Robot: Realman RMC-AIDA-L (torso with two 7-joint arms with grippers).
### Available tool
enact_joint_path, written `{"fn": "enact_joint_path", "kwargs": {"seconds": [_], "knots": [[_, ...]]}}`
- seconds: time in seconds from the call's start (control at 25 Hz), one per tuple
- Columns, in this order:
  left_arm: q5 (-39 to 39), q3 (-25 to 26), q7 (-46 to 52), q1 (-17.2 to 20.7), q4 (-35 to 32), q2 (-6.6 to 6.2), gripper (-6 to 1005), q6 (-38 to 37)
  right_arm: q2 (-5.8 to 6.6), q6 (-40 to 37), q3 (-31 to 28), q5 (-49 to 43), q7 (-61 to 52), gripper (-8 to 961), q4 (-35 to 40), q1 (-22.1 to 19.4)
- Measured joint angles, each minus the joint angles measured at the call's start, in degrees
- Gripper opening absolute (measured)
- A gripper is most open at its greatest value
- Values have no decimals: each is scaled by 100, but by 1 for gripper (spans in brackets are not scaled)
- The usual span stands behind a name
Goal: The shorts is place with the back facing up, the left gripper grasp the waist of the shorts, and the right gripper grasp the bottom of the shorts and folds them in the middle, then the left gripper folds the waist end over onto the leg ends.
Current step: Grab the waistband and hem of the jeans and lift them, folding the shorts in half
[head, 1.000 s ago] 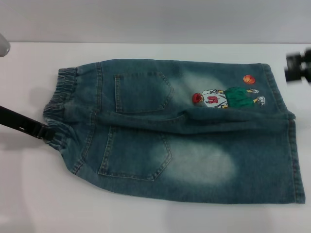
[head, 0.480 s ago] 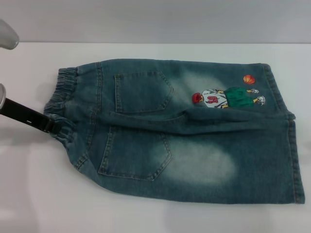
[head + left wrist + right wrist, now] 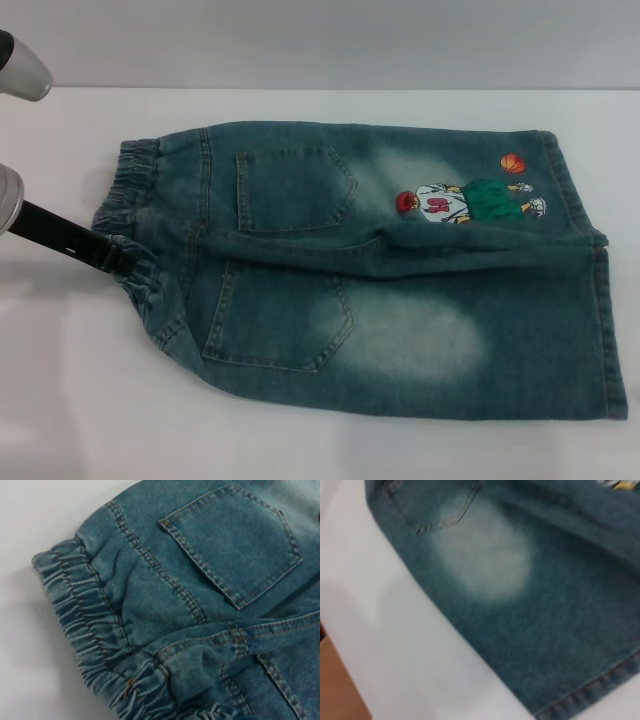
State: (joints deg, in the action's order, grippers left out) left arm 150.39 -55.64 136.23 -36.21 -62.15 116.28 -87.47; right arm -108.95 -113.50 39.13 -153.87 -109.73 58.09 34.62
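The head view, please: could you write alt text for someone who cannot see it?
Faded blue denim shorts lie flat, back pockets up, on a white table, with the waist at the picture's left. The robot's left hand reaches in from the left edge and meets the gathered waistband.

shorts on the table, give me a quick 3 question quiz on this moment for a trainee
1. True or false: the shorts lie with the back pockets facing up.
2. Which end does the left gripper meet? A) the waist B) the leg ends
3. Fill in: the cartoon print sits near the ____ ends.

Key: 1 true; 2 A; 3 leg. The right gripper is out of the head view.
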Motion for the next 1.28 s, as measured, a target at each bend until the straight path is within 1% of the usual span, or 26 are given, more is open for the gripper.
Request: {"fn": "enact_joint_path", "kwargs": {"seconds": [0.32,0.52,0.76,0.88,1.16,1.28], "knots": [[-1,0,22,0,19,-5,59,12,-71,138,258,-216,234,655,-410,-34],[0,1,12,1,19,-5,58,23,-170,291,416,-398,231,655,-457,-42],[-1,1,5,28,19,-2,59,31,-337,401,430,-663,194,655,-417,-19],[-1,1,13,35,19,-1,59,31,-395,470,445,-746,191,654,-413,0],[0,1,52,50,19,0,59,15,-473,566,501,-848,186,654,-440,55],[-1,1,55,38,19,6,58,7,-488,602,501,-861,200,655,-440,82]]}}
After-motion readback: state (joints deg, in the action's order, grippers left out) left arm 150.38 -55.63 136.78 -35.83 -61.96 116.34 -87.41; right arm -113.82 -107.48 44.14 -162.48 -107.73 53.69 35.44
